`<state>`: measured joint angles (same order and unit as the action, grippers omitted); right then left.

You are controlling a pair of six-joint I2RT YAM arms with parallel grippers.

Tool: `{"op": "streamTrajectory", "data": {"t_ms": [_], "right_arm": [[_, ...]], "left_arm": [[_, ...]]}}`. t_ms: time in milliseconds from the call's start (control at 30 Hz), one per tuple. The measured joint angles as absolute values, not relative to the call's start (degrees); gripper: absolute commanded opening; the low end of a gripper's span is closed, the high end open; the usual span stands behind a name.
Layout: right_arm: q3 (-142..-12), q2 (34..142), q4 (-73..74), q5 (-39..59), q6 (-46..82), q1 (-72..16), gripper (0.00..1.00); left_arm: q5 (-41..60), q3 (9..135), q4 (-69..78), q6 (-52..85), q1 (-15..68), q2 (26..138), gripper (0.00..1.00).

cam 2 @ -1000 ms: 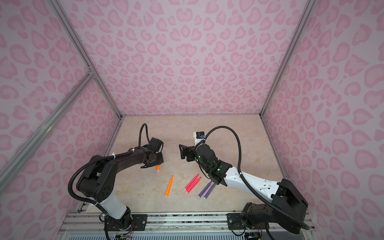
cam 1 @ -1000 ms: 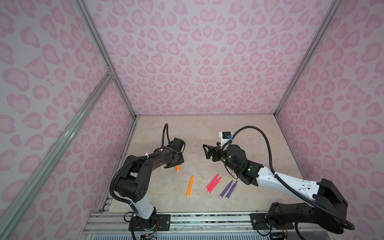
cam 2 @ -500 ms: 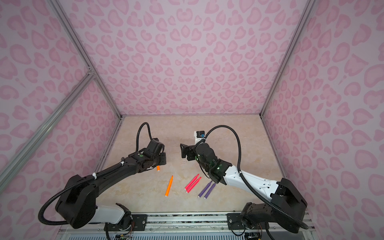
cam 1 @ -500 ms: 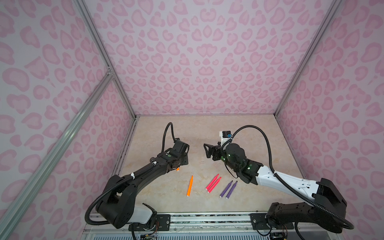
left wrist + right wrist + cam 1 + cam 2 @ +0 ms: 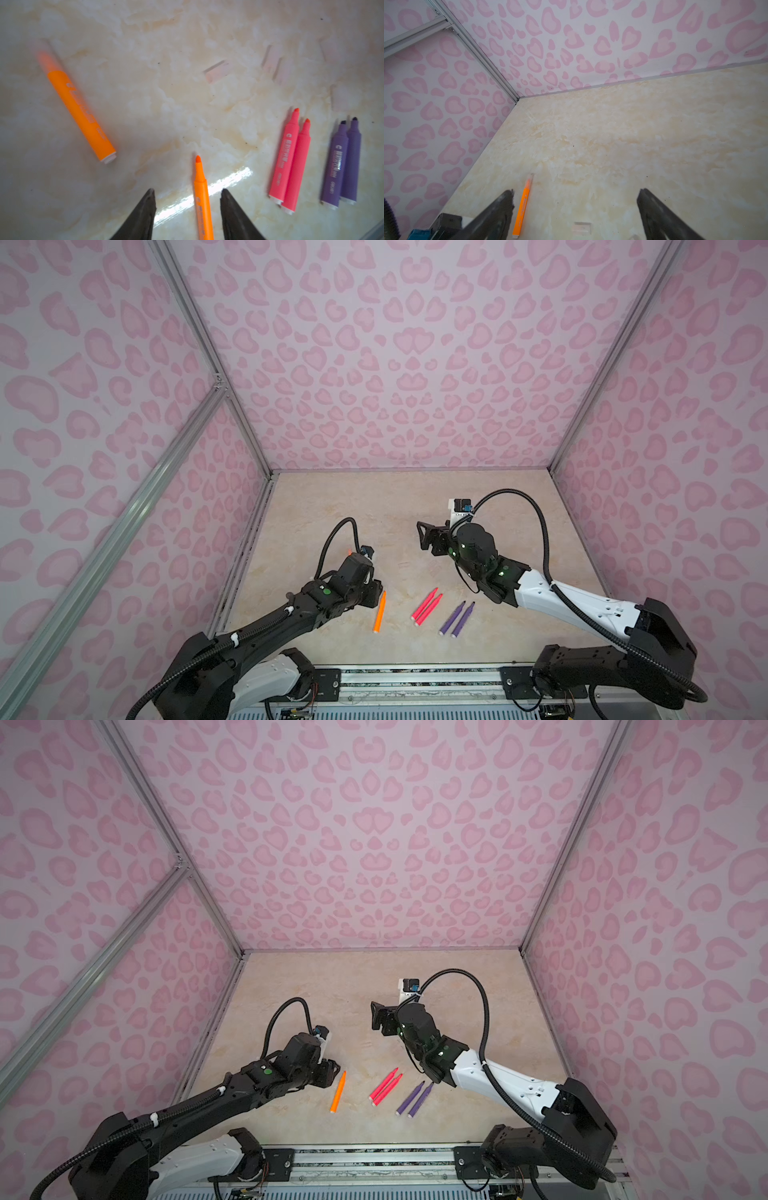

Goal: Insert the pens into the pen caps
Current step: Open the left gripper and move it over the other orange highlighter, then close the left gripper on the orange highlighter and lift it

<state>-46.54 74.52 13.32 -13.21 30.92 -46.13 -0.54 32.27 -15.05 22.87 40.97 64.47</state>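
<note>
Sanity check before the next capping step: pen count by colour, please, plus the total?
Orange plastic marker pens: 2, one with a clear plastic cap on its tip
Pink-red plastic marker pens: 2, both uncapped
Purple plastic marker pens: 2, both uncapped
Total: 6 pens

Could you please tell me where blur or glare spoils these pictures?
Left wrist view: the capped orange pen is smeared, the caps are faint and soft, and a glare streak crosses the table. Right wrist view: the fingers are blurred up close.
</note>
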Motion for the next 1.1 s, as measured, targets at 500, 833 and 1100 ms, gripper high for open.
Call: {"op": "streamTrajectory", "data": {"t_ms": [500, 833, 1100], "right_arm": [[-46.4, 74.8, 11.9, -12.2, 31.3, -46.1, 0.94], [-47.4, 76.3, 11.2, -11.9, 31.9, -46.1, 0.93], [-47.0, 75.9, 10.9, -12.0, 31.9, -46.1, 0.93]], "left_arm": [[-0.8, 35.4, -16.7, 23.0, 47.1, 74.7, 0.44], [-6.9, 37.6, -20.8, 27.0, 47.9, 78.8, 0.41], [-5.1, 36.6, -21.3, 28.1, 48.0, 77.6, 0.43]]}}
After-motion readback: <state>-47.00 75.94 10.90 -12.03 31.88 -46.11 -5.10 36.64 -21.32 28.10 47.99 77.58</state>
